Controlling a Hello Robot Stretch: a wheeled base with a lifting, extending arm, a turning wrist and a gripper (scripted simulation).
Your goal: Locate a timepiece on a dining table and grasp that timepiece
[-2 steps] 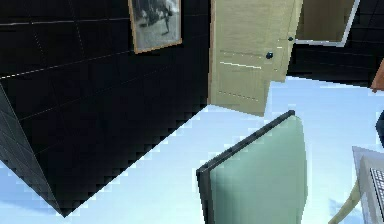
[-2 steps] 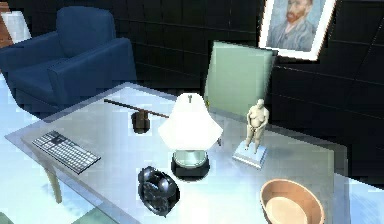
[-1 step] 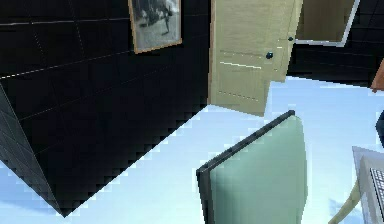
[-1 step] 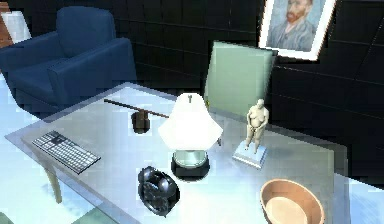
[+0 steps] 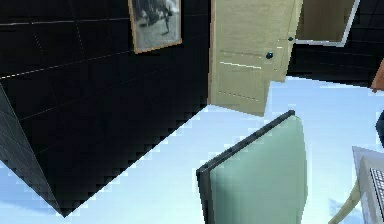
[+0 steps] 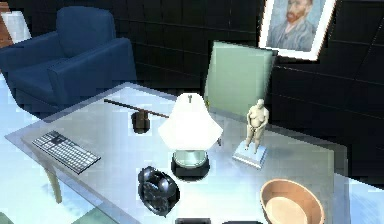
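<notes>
Glass dining table (image 6: pixel 305 160) against a black wall, dark round clock (image 6: pixel 155 190) low in the arm side view, just beside the base of 1 white lamp (image 6: pixel 190 128), keyboard (image 6: pixel 66 150) left, figurine (image 6: pixel 256 128) and wooden bowl (image 6: pixel 290 204) right; gripper's jaw state impossible to tell.

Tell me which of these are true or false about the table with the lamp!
1. The lamp on the table has a white shade. True.
2. The armchair behind the table is red. False: it is blue.
3. A small statue stands on the table near the lamp. True.
4. The keyboard lies on the floor. False: it lies on the table.
5. A dark round thing, maybe the timepiece, sits on the table close to the lamp's base. True.
</notes>
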